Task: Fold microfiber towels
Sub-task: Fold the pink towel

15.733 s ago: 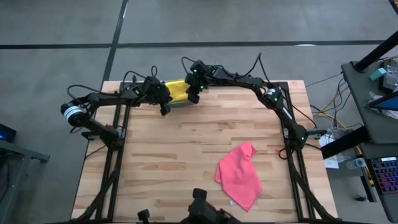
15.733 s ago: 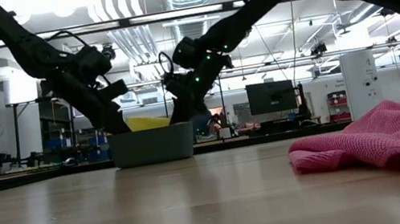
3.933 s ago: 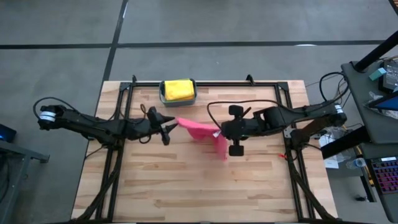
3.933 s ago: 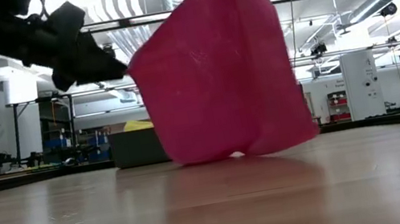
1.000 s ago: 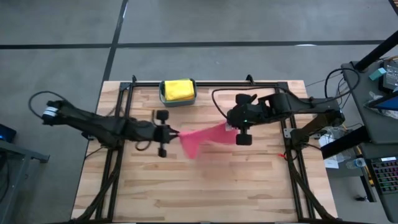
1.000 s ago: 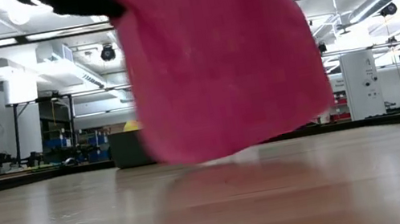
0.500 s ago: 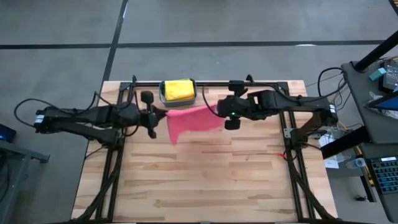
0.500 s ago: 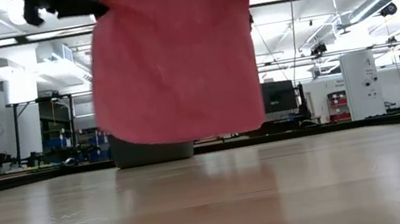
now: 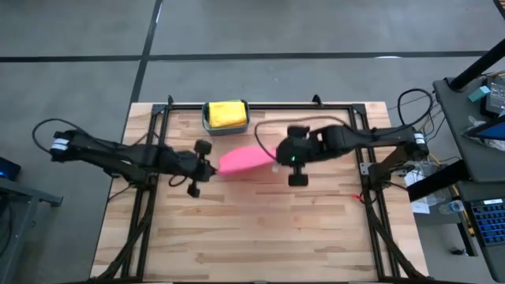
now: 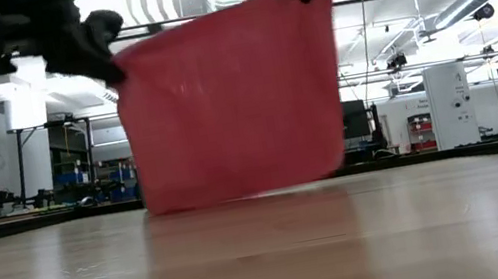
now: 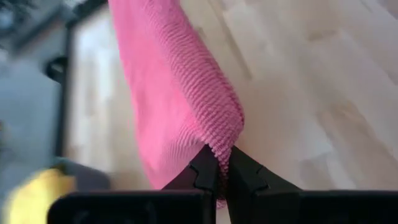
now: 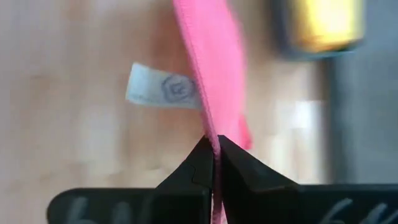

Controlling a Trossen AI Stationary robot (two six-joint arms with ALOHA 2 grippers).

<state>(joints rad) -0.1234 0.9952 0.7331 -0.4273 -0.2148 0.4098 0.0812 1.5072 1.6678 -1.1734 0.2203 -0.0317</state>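
The pink towel [image 9: 241, 159] hangs spread as a sheet [image 10: 228, 102] between my two grippers over the table's far middle. My left gripper [image 9: 207, 167] is shut on its left top corner and my right gripper [image 9: 276, 156] is shut on its right top corner. The left corner sits lower than the right in the low view. The towel's lower edge [image 10: 238, 197] is down at the table top; whether it touches I cannot tell. A white label [image 12: 158, 87] sticks out of the towel near my right gripper. My left gripper pinches the towel's top corner [image 11: 224, 144] between its two fingertips [image 11: 205, 167], coming from the table's left and slanting down. The cloth is bunched at the corner and hangs below. My right gripper pinches the other top corner's edge [image 12: 211, 132] between its fingertips [image 12: 202, 158], from the table's right, slanting down. The top edge between the two holds is drawn fairly straight.
A grey bin [image 9: 226, 126] at the table's far edge holds a yellow towel [image 9: 226, 113], just beyond the pink one. Bare wood [image 9: 252, 229] lies toward the near edge. Black frame rails [image 9: 150, 197] run along both table sides.
Both grippers swung toward the far edge with the towel, then came back toward the near edge and down. The towel spread out flat between them; its lower edge, clear of the table half a second ago, has come down to the table top. The left corner has dropped lower.
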